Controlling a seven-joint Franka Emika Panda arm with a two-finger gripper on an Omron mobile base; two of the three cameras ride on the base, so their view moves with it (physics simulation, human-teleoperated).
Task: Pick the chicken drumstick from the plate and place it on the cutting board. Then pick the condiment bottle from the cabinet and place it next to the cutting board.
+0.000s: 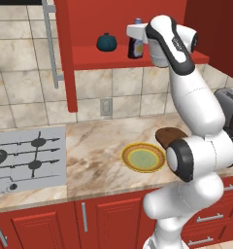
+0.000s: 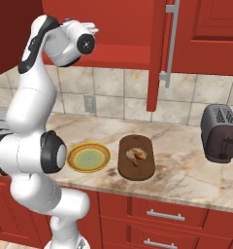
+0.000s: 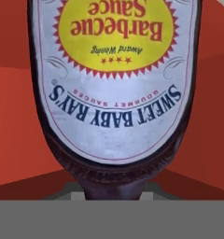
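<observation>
The pincer (image 1: pixel 134 32) is raised to the cabinet (image 1: pixel 89 58) shelf right at the bottle (image 1: pixel 136 46), its grip not discernible, a teal pumpkin (image 1: pixel 107 42) is seen beside, and below on the surface (image 2: pixel 186 165) the drumstick (image 2: pixel 136 155) is laid on the board (image 2: pixel 136 157) next to the plate (image 2: pixel 89 157), with a toaster (image 2: pixel 220 133) well apart.

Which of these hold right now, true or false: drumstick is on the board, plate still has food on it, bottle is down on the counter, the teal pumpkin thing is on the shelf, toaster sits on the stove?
1. The chicken drumstick lies on the cutting board. True.
2. The plate has food on it. False: it is bare.
3. The condiment bottle stands on the counter. False: it is on the cabinet shelf, right in front of the gripper.
4. The teal pumpkin-shaped object is on the shelf. True.
5. The toaster sits on the stove. False: it stands on the counter.
</observation>
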